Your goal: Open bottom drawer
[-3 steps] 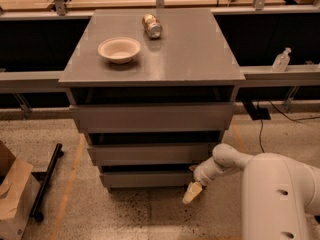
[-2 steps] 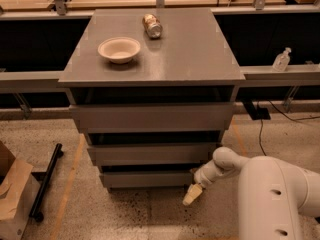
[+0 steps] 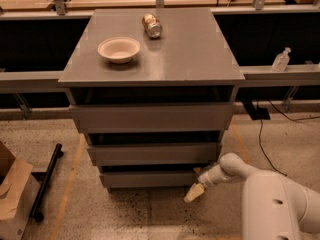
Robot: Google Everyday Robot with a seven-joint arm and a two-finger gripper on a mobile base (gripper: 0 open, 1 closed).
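Grey table (image 3: 190,59), three drawers; flat grey bottom drawer (image 3: 150,179) lower centre. Atop: one cream round bowl (image 3: 119,49), one lying metal can (image 3: 152,25). Pale claw (image 3: 195,192) beside drawer's right corner; it is open.

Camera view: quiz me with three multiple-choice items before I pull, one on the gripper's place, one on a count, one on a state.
1. Where is the gripper?
A) raised high above everything
B) far left on the floor
C) low, by the right end of the bottom drawer

2. How many drawer fronts does the cabinet show?
A) three
B) two
C) five

3. How does the can sit?
A) upright
B) lying on its side
C) crushed flat

1 C: its tip sits near the floor beside that drawer's right corner.
2 A: three grey fronts are stacked.
3 B: its length rests along the cabinet top.
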